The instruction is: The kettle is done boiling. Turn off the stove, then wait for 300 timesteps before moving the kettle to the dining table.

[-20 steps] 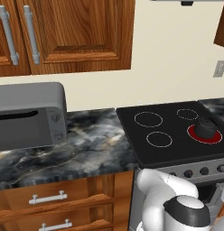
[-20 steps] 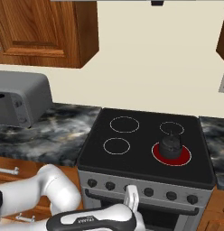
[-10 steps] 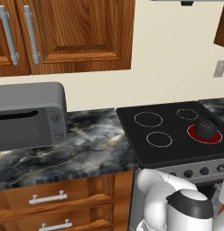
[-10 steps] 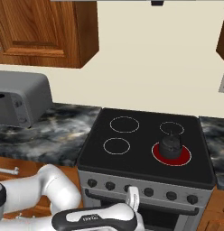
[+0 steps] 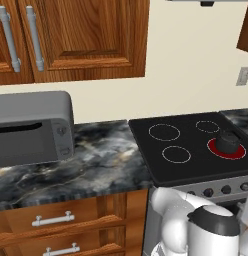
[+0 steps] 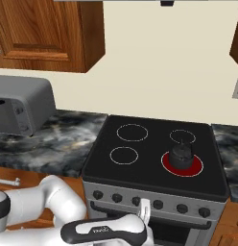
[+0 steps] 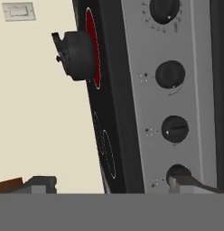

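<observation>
My tool (image 7: 111, 184) spread wide, grasping nothing, held close before stove (image 7: 132, 90) front; one fingertip (image 7: 186, 182) overlaps nearest knob (image 7: 177, 173). Beyond the knob row, kettle (image 7: 77, 54) sits on glowing red burner (image 7: 92, 47). Marbled worktop (image 5: 96, 160) alongside stove.

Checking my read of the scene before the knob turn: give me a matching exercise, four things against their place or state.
Things:
1. kettle
2. microwave
3. gripper
4. wall outlet

Place or state:
A. open, facing the stove knobs
B. on the counter, left of the stove
C. on the glowing red burner
D. on the wall, right of the stove

Pairs: 1-C, 2-B, 3-A, 4-D
</observation>
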Available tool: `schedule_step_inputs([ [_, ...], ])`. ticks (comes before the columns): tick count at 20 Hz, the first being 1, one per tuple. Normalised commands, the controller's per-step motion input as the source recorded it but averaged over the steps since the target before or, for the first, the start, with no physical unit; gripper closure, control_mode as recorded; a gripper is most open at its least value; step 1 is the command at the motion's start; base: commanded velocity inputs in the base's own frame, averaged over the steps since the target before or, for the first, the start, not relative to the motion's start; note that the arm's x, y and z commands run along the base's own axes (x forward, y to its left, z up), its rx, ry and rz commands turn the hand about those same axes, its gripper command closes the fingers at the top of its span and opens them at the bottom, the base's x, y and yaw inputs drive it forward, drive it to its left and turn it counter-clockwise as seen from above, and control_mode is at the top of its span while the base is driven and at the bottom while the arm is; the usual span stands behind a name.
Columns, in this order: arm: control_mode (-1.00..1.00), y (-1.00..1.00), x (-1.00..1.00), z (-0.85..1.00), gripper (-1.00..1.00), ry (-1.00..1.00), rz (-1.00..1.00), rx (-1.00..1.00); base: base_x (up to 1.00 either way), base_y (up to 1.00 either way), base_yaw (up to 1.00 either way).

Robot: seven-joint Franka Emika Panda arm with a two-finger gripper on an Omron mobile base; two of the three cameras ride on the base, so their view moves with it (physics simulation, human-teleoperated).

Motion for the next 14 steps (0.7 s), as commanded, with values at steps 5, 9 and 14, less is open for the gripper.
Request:
schedule_step_inputs([
  [5,-1.00,-0.02,0.14,-0.10,-1.00,0.00,-0.07,0.00,0.00,0.00,0.00],
  [9,-1.00,0.00,0.16,-0.10,-1.00,0.00,-0.07,0.00,0.00,0.00,0.00],
  [14,-1.00,-0.01,0.14,-0.14,-1.00,0.00,-0.05,0.00,0.00,0.00,0.00],
])
